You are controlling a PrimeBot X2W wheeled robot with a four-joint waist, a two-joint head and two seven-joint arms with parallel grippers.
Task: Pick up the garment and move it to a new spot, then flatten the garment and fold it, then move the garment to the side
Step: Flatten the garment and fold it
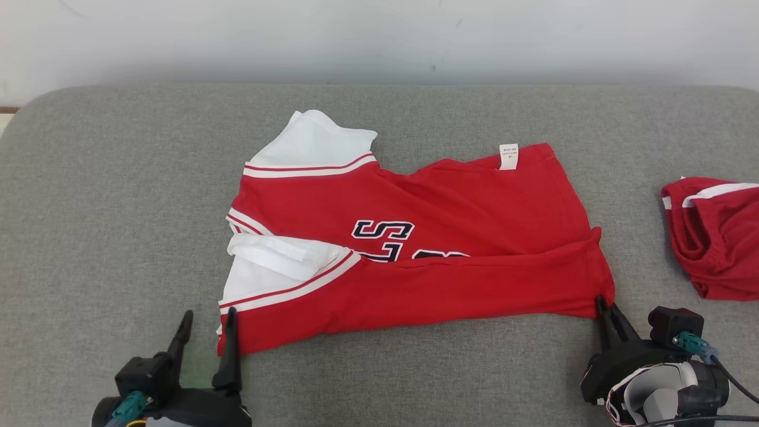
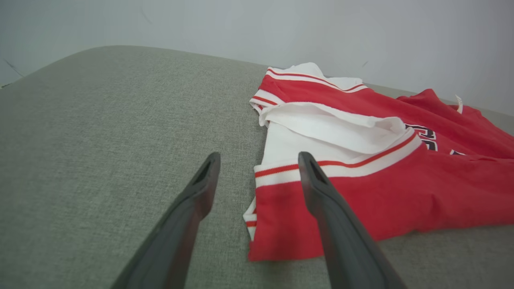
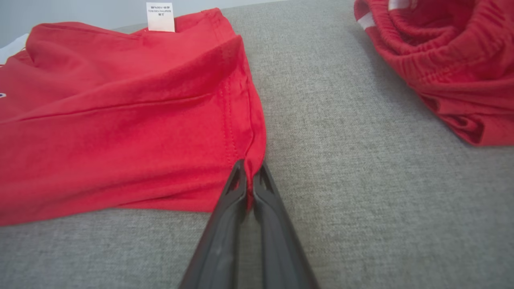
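The garment point(image 1: 415, 249) is a red shirt with white sleeves and dark lettering, lying folded across the middle of the grey surface. My right gripper point(image 1: 603, 303) is shut on its near right hem corner; in the right wrist view the red cloth point(image 3: 120, 132) is pinched between the fingertips point(image 3: 251, 176). At the shirt's near left corner my left gripper point(image 1: 207, 323) stands open, one finger over the cloth and one over bare surface. The left wrist view shows the white sleeve point(image 2: 321, 128) just beyond the open left gripper point(image 2: 259, 164).
A second red garment point(image 1: 714, 237) with white trim lies bunched at the right edge, also seen as a red heap point(image 3: 441, 60) in the right wrist view. The grey padded surface point(image 1: 118, 196) stretches wide to the left, and a pale wall point(image 1: 379, 35) stands behind it.
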